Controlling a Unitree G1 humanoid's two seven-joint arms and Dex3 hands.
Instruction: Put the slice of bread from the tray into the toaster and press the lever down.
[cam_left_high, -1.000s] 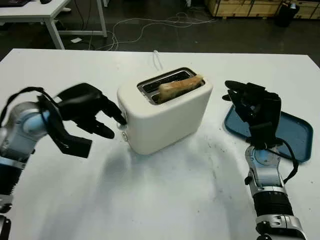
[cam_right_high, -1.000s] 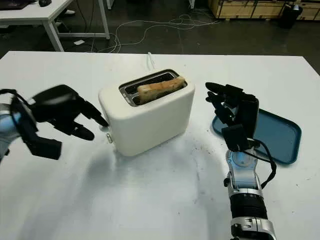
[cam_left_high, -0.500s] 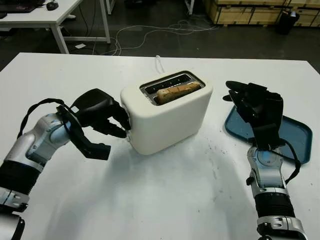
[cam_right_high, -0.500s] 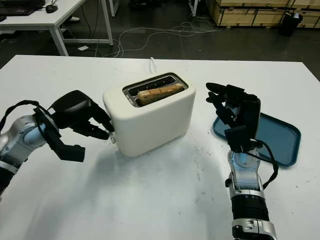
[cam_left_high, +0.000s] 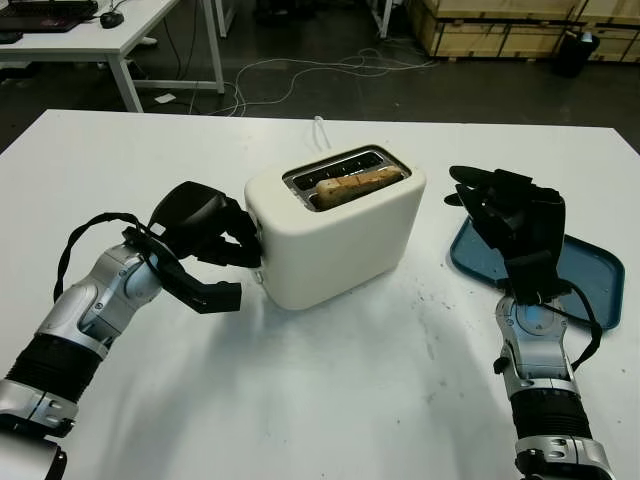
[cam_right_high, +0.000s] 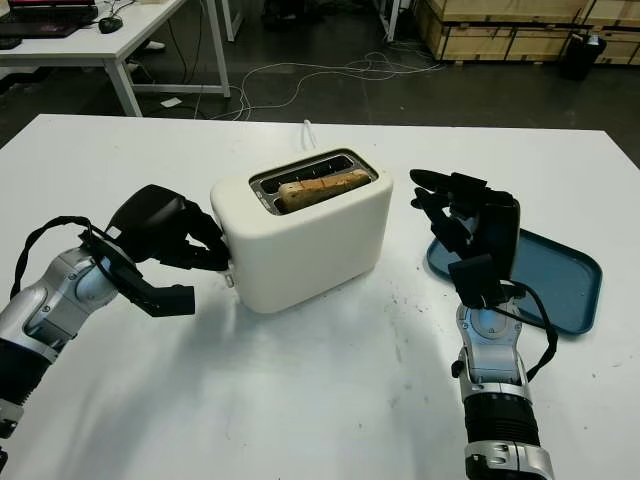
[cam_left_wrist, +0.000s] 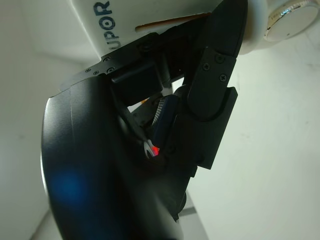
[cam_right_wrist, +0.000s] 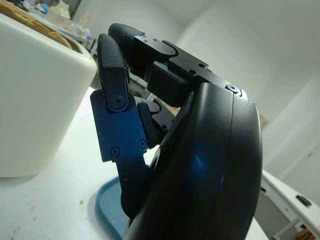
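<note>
The toaster (cam_left_high: 335, 228) sits in the middle of the white table (cam_left_high: 320, 400), and everything else is best placed from it. The slice of bread (cam_left_high: 358, 183) is already down in one of its top slots, sunk low so that just its browned crust edge shows above the rim, lying along the slot's length.

The left hand (cam_left_high: 205, 228) is pressed up against the toaster's narrow end, the end that carries the lever and the round silver knob (cam_left_wrist: 290, 20). Its black fingers (cam_left_wrist: 217, 45) are curled in against that end face, right over the vertical lever slot. The lever itself is hidden behind them, so I cannot say whether it is fully down. As I read it, the hand is clenched onto the lever area rather than grasping anything loose, and the push it needs runs straight down the end face, toward the table.

The right hand (cam_right_high: 470, 225) is held upright on the toaster's opposite side, apart from it, released and holding nothing. Behind it, farther from the toaster, lies the blue tray (cam_right_high: 560, 280). The left hand is plainly the nearer one to the lever.

The bread looks dry and firm, pale brown, with a rough crust.
</note>
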